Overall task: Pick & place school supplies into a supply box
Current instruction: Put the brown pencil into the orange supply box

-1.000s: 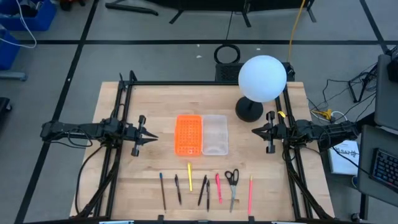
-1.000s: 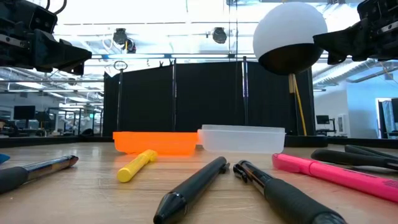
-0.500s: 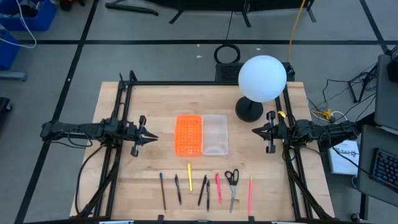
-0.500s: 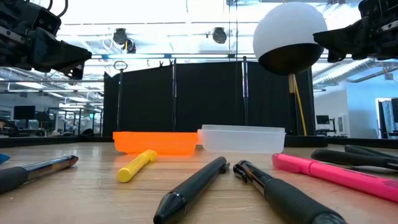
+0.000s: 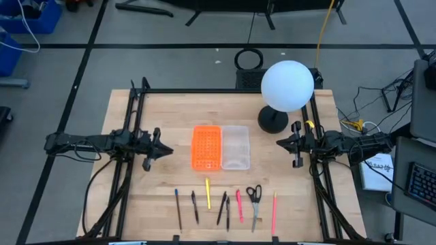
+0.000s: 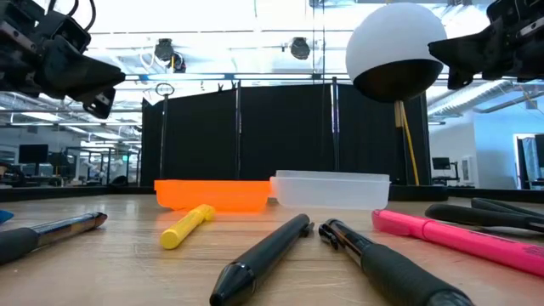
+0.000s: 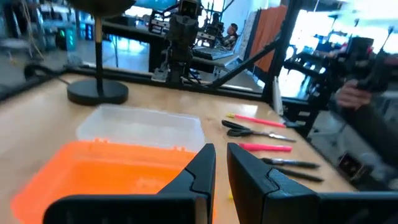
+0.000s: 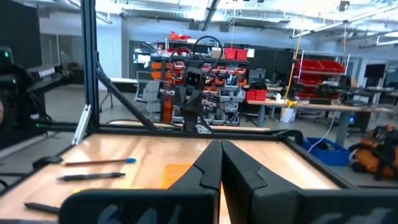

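Overhead, open supply box (image 5: 221, 147), orange grid half joined to clear plastic half, mid-table; thin pens, pencils and black-handled scissors (image 5: 254, 195) in a row nearer the front edge. Left gripper (image 5: 162, 149) nearly closed, empty, slim gap only in its wrist view; right gripper (image 5: 281, 143) fully closed, empty.

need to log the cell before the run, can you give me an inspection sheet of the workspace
surface: wooden table, bare around the things.
job's things: supply box open at centre, orange half beside clear half, both empty; pens and pencils and scissors in a row along the near edge.
clutter: white globe lamp at the far right corner.
grippers: left gripper left of the box, holding nothing; right gripper right of it, shut, empty.
cables: yellow cable behind the lamp.
surroundings: black floor tape lines; keyboard at right.
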Controlling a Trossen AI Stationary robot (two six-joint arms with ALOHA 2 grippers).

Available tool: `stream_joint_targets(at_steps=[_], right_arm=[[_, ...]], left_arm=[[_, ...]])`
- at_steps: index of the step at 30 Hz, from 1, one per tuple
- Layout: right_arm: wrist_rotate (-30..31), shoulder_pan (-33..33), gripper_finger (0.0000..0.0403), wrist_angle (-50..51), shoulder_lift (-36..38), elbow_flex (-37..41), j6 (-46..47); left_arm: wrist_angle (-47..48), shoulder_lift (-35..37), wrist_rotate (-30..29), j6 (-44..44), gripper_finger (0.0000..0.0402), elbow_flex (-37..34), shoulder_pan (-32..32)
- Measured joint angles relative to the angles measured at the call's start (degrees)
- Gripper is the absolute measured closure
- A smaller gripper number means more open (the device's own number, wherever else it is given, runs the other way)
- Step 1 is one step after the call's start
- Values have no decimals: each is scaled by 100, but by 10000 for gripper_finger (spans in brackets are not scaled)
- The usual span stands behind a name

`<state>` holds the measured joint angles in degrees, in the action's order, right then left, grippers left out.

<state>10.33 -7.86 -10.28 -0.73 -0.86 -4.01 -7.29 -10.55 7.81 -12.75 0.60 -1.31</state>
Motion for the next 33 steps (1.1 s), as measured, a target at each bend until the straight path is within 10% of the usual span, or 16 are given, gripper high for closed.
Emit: stream_joint_targets(at_steps=[14, 22, 33], right_arm=[[4, 0, 403, -142, 0, 1, -31], [-3, 0, 403, -142, 1, 0, 31], [-7, 0, 403, -160, 0, 0, 30]], left_arm=[[749, -1678, -1926, -1040, 353, 1888, -930], [3336, -3719, -3294, -2500, 353, 4308, -1635], [7529, -6156, -2988, -6685, 353, 6541, -2132]])
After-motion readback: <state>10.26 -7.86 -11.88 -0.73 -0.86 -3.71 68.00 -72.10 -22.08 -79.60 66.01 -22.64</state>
